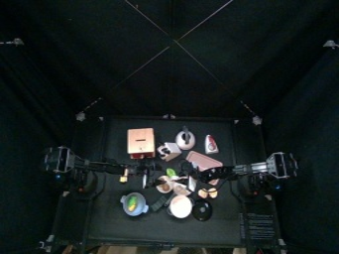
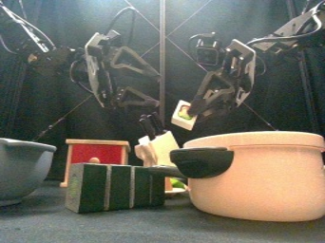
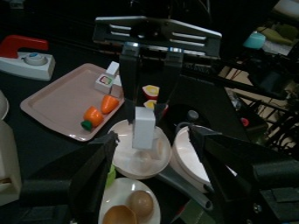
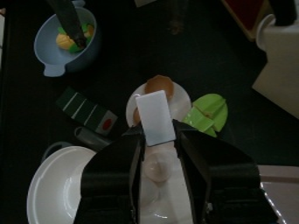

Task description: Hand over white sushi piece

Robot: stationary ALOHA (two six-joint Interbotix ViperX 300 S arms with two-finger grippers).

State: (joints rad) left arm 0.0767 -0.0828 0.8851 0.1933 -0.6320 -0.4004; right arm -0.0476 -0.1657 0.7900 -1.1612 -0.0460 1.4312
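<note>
My left gripper (image 2: 127, 93) hangs above the table with its jaws spread wide and empty. Just to its right, my right gripper (image 4: 156, 144) pinches the white sushi piece (image 4: 155, 121), which is lifted well above the plates (image 4: 61, 187).

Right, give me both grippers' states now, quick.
Left gripper: open, empty.
Right gripper: shut on the white rectangular sushi piece.

A white sushi piece (image 4: 155, 120), a pink tray (image 3: 73, 94), a red-fronted box (image 2: 97, 152) and a cream pot (image 2: 260, 176).
</note>
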